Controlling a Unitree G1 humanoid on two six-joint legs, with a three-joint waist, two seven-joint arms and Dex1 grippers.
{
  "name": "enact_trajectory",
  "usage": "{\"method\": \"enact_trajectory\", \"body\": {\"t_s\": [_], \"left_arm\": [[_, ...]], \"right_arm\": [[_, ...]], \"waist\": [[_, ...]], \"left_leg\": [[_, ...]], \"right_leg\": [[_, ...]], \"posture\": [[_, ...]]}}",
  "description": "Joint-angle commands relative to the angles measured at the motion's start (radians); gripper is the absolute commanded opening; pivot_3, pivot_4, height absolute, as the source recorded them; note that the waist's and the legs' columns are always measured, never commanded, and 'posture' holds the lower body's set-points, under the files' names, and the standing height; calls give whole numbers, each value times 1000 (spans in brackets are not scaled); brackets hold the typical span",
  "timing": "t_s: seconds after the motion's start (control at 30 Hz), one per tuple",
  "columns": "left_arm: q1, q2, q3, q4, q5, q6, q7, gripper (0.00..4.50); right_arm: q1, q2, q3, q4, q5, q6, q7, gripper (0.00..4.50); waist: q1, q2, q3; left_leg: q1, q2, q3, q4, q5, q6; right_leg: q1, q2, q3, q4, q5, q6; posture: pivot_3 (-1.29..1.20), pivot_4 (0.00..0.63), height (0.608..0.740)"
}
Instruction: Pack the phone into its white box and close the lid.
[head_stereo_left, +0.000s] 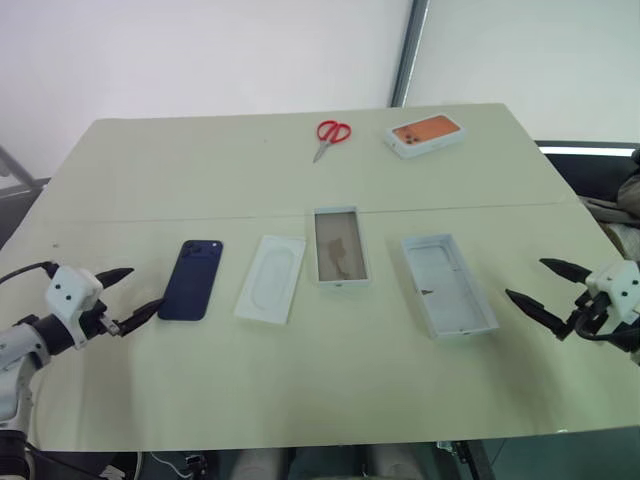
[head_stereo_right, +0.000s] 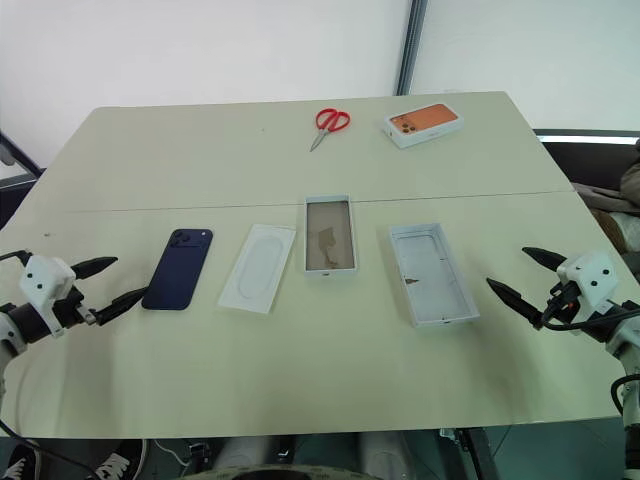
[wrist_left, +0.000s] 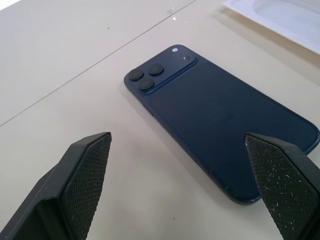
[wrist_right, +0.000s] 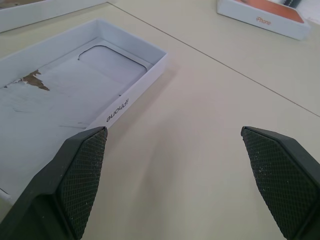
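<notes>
phone (wrist_left: 220, 125) back-up on table (wrist_left: 65, 55), tool (wrist_left: 182, 187) spread wide

Taking the white box (head_stereo_left: 338, 246) as your landmark: the insert (head_stereo_left: 270, 278) lies just left of it, the phone (head_stereo_left: 192, 279) farther left, the lid (head_stereo_left: 448, 283) to its right. You have bare table in front; scissors (head_stereo_left: 331, 135) and the orange-printed box (head_stereo_left: 427, 134) lie well behind.

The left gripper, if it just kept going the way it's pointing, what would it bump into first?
Most likely the phone: the left gripper stands open and aims at its near end, with bare table between them.
</notes>
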Motion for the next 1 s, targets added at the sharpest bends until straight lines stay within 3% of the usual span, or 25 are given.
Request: {"method": "enact_trajectory", "body": {"t_s": [0.03, 0.9, 1.0], "left_arm": [[-6, 8, 39, 13, -9, -11, 19, 4462], [-4, 1, 30, -18, -43, 44, 6, 4462], [-7, -3, 29, -48, -68, 116, 13, 4462]], "right_arm": [[-7, -7, -10, 3, 6, -22, 1, 4481], [-15, -3, 9, 23, 2, -36, -4, 4481], [-14, 1, 18, 6, 2, -31, -8, 4481]], "waist": [[0, 0, 0], [0, 0, 0], [0, 0, 0]], "left_leg": [[0, 0, 0, 0, 0, 0], [0, 0, 0, 0, 0, 0], [0, 0, 0, 0, 0, 0]], "right_leg": [[0, 0, 0, 0, 0, 0], [0, 0, 0, 0, 0, 0], [0, 0, 0, 0, 0, 0]], "posture": [[0, 150, 740], [0, 150, 740], [0, 150, 740]]}}
